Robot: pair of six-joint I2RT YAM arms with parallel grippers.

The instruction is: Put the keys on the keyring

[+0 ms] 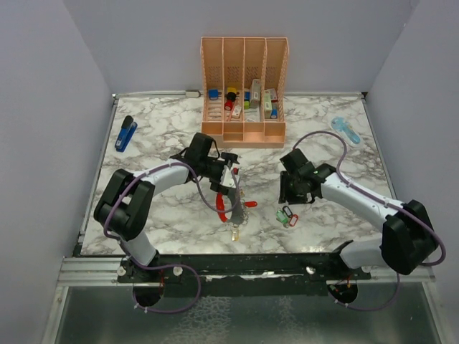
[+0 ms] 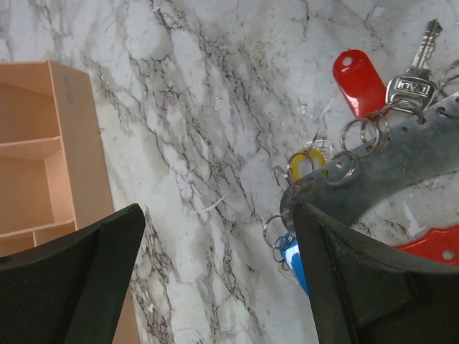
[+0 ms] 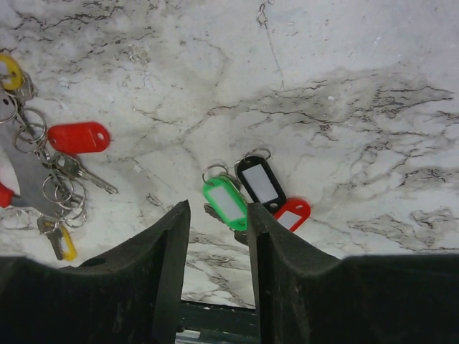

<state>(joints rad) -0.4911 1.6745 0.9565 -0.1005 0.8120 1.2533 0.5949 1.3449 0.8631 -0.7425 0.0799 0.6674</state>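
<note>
The marble table (image 1: 154,215) carries the red keyring (image 1: 221,203) at mid-table, its long axis running near to far. Its grey side passes behind one of the widely spread left fingers (image 2: 93,279) and is partly hidden. The right fingers (image 3: 166,276) are narrowly parted and grip nothing, and they hover just short of the green-tagged key (image 3: 224,203), whose blade is hard to make out.

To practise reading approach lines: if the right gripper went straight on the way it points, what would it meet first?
Likely the green plastic-tagged key, lying on the white marble table just beyond the right gripper, though depth is unclear.
</note>
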